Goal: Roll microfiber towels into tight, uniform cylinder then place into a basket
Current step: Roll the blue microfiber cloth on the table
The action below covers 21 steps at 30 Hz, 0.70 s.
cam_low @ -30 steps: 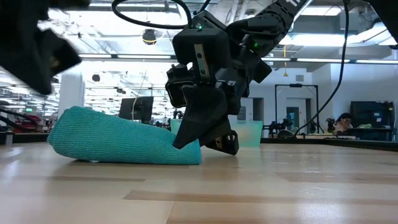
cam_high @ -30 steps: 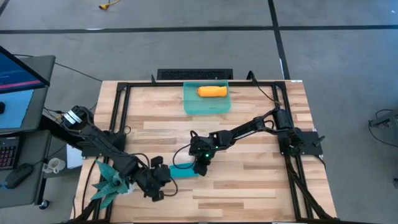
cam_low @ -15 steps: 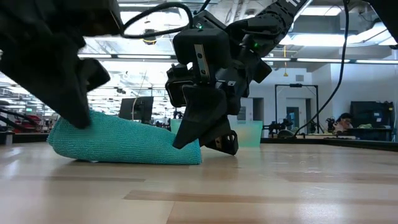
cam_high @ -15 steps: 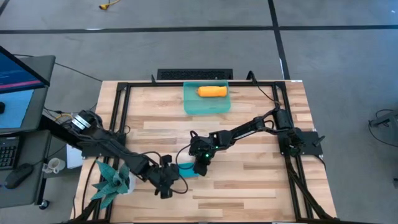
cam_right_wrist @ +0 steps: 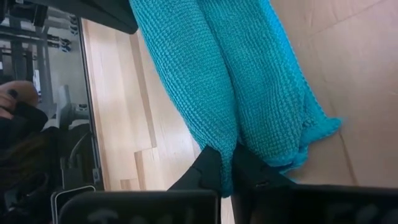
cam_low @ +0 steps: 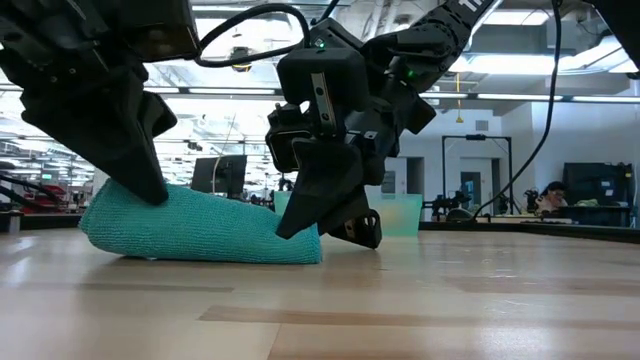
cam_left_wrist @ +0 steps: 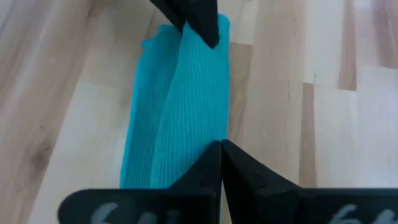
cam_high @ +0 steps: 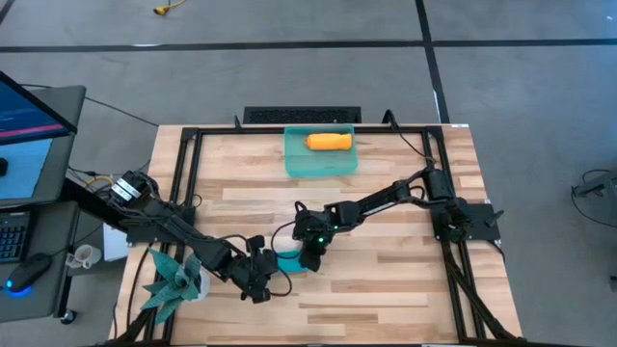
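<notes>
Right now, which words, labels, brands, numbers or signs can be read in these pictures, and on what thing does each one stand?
No text here can be read for certain.
Pale marks on the body of the left gripper: too blurred to read.
Pale marks on the body of the right gripper: too blurred to read.
Monitor screen: too small to read.
Teal towel and basket: no print visible.

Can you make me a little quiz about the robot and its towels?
1. True or false: the orange towel lies in the basket.
2. Which grippers touch the teal towel? A) left gripper only B) right gripper only C) both
3. Fill in: the teal towel lies on the wooden ____.

Key: 1 true; 2 C; 3 table.
</notes>
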Available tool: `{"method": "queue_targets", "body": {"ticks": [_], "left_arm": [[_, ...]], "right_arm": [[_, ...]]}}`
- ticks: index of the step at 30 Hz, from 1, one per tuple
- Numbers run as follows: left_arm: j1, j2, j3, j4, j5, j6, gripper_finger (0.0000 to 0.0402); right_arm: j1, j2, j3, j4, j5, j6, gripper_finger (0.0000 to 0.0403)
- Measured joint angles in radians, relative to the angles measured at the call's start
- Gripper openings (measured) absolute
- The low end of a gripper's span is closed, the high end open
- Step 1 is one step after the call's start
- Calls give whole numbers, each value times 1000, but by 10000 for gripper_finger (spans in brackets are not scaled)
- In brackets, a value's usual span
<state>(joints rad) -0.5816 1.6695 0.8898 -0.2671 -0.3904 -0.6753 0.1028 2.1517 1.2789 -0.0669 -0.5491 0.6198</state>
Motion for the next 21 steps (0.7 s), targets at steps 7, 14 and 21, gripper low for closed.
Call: {"method": "queue_targets", "body": {"ticks": [7,14,21], "left_arm": [[0,0,0,-119,-65,-139,0],[1,0,-29,-150,-82,-226,0],[2,0,-101,-12,-81,-241,0]], "right_arm": [[0,0,0,0,0,1,31],[0,0,0,1,0,0,22],[1,0,0,0,2,0,44]]}}
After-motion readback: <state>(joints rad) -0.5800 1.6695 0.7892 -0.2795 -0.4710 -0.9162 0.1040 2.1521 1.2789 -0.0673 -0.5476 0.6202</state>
